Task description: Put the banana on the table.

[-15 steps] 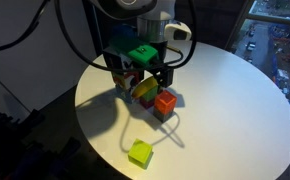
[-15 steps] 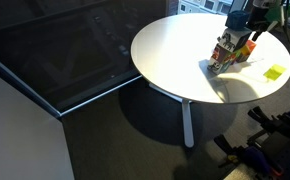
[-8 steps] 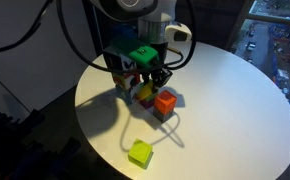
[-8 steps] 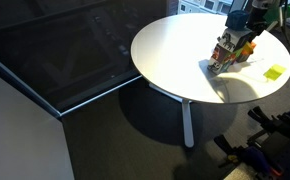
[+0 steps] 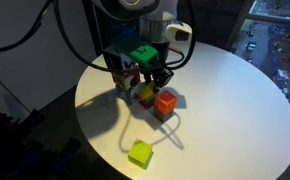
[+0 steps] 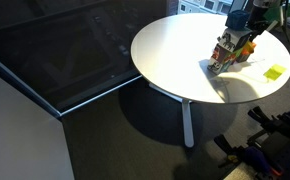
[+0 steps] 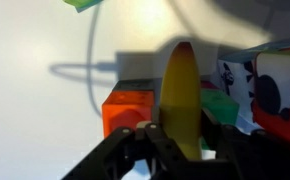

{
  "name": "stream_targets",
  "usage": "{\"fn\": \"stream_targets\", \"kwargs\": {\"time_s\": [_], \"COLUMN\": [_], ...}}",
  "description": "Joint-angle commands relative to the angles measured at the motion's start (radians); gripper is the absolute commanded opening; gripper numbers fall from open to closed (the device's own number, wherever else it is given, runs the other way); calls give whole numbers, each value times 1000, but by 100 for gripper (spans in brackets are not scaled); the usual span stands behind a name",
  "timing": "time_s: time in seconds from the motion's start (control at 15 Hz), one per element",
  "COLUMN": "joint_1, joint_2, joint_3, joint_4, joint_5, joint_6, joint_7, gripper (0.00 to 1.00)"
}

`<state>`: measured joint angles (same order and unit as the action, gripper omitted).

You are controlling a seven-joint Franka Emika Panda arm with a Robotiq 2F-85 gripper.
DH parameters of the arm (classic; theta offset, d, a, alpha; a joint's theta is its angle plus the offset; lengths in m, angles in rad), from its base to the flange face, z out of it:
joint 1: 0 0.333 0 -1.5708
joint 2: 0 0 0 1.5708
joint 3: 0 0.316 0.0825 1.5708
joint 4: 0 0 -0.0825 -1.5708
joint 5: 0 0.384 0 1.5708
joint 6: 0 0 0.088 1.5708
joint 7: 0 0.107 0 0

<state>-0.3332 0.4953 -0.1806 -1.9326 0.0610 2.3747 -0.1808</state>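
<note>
White round table (image 5: 235, 95), dim room, in an exterior view: the end effector (image 5: 150, 83) hangs low over a cluster of blocks (image 5: 161, 101), with a yellow-green cube (image 5: 140, 153) well apart. Another exterior view shows that cluster right of the table's middle. Wrist view: the end effector grips the banana (image 7: 182, 95) narrowly, beside an orange block (image 7: 128, 108).

Round white table (image 5: 235, 90), bearing a tight cluster of coloured blocks (image 5: 153, 97) directly under the gripper (image 5: 150, 78), with an orange cube (image 5: 166, 102) at the cluster's outer edge. Well apart from the gripper, near the rim, a lone yellow-green cube (image 5: 140, 153) sitting flat on the top. In the wrist view, just beyond the gripper, the orange cube, a green block (image 7: 220, 105) and a black-and-white block (image 7: 240, 85) packed side by side.
</note>
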Motion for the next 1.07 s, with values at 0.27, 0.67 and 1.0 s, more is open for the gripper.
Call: {"fn": "stream_targets", "kwargs": {"time_s": [0.27,0.67,1.0], "joint_1": [20,16,6], "joint_2": [-72,-150,-236], "joint_3": [-49,-80,-106], "joint_4": [-7,-52,-125], "joint_5": [-46,-89,-148], "joint_6": [-32,-50,-76], "joint_7": [76,67,31], "gripper": [17,17,17]}}
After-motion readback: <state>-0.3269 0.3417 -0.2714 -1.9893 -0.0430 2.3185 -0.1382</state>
